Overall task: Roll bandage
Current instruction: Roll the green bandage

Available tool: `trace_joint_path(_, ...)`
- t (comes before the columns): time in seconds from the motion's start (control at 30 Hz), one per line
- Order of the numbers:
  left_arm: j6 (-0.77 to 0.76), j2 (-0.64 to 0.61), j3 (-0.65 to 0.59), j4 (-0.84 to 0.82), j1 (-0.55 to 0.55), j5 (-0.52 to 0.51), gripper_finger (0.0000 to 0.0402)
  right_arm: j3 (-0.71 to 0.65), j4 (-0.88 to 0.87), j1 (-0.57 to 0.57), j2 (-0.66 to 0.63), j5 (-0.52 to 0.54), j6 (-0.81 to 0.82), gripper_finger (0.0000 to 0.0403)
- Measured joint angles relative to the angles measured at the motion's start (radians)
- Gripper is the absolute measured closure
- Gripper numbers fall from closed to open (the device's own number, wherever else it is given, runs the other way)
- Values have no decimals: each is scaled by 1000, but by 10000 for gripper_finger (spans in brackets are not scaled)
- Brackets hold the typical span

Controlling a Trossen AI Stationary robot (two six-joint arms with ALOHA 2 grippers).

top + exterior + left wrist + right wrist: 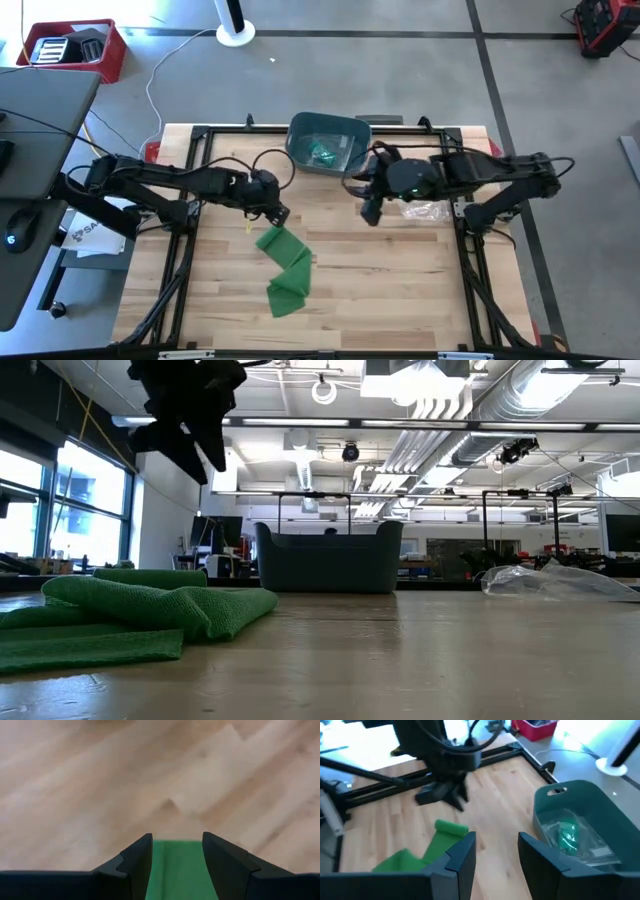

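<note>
Green cloth bandage (283, 268) lies crumpled in a strip on the wooden table (400, 290), a little left of its middle, its far end already curled into a small roll. My left gripper (277, 214) moves well above that rolled end, fingers parted with nothing between them, the green band showing below the gap, so I can straddle the roll. My right gripper (371, 211) is moving, raised, nearer the far edge, by the teal plastic bin (328, 143), fingers apart and empty, clear of the work.
</note>
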Motion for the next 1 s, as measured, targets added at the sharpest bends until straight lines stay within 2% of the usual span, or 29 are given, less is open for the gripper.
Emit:
trace_joint_path(0.07,-16,-1,0,25,-4,75,236,0,20,-20,28,-1,24,265)
trace_joint_path(0.17,-26,-23,0,74,-22,131,236,5,29,-75,53,-104,86,265)
trace_joint_path(0.23,1,-44,0,81,-30,135,236,10,46,-113,53,-150,105,265)
trace_joint_path(0.37,-68,-86,0,84,-34,129,236,14,55,-208,44,-220,91,265)
trace_joint_path(0.5,-37,-124,0,56,-33,130,236,14,43,-298,43,-298,151,265)
trace_joint_path(0.6,-129,-147,0,-14,-33,123,236,14,21,-356,63,-431,128,260)
trace_joint_path(0.67,-218,-154,-10,-68,-53,69,236,14,-9,-392,84,-525,125,251)
trace_joint_path(0.77,-358,-186,-124,-40,-89,71,233,14,-64,-436,128,-658,91,229)
trace_joint_path(0.9,-513,-244,-342,268,-149,195,219,14,-106,-453,213,-760,59,198)
trace_joint_path(1.0,-662,-266,-465,443,-199,223,205,14,-68,-451,292,-825,48,180)
